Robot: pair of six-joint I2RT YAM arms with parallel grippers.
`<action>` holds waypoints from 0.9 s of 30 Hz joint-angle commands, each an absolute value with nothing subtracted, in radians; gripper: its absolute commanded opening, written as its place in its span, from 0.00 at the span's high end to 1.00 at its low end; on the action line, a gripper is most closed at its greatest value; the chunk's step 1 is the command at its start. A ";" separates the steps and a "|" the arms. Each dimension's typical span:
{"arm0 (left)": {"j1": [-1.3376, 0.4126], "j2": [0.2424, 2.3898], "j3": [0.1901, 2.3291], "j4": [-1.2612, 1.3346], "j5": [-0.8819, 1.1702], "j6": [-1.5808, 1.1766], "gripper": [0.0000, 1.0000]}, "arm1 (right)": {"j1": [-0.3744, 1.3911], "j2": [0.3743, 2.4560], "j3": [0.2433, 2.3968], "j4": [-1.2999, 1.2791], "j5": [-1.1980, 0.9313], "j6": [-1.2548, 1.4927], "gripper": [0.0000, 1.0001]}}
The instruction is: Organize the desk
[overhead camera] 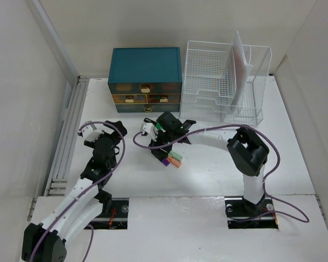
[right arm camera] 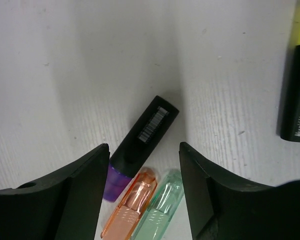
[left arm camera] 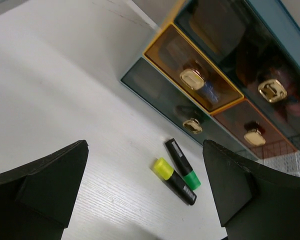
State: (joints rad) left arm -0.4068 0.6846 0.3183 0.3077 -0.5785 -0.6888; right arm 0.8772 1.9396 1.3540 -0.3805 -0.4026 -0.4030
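Presently my right end effector (right arm camera: 142,150) straddles the black purple-capped highlighter (right arm camera: 145,127) on the white matte bench (right arm camera: 60,70), jaws apart and empty, lined up to pinch it.

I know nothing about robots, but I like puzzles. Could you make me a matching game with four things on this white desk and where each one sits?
Things:
1. black highlighter with a purple cap
2. black highlighter with a yellow cap
3. teal drawer chest with gold handles
4. white wire-mesh file rack

Places:
A. at the back of the white desk, towards the right
B. lying beside a green-capped black highlighter
C. at the back of the desk, just left of the rack
D. right next to a see-through orange piece

Pairs: 1-D, 2-B, 3-C, 4-A
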 commanded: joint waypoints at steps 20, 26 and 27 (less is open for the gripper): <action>-0.413 0.497 0.282 0.101 -0.834 -0.951 0.00 | 0.939 1.971 1.387 -0.224 -0.152 -0.288 0.35; -0.413 0.474 0.272 0.101 -0.816 -0.927 0.00 | 0.939 1.957 1.500 -0.276 -0.114 -0.317 0.35; -0.413 0.474 0.272 0.110 -0.816 -0.927 0.00 | 0.939 1.957 1.500 -0.276 -0.060 -0.318 0.35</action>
State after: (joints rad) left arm -0.4068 0.4858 0.2802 0.0959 -0.8051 -0.9325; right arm 0.9310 1.9972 1.4376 -0.2897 -0.1436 -0.3000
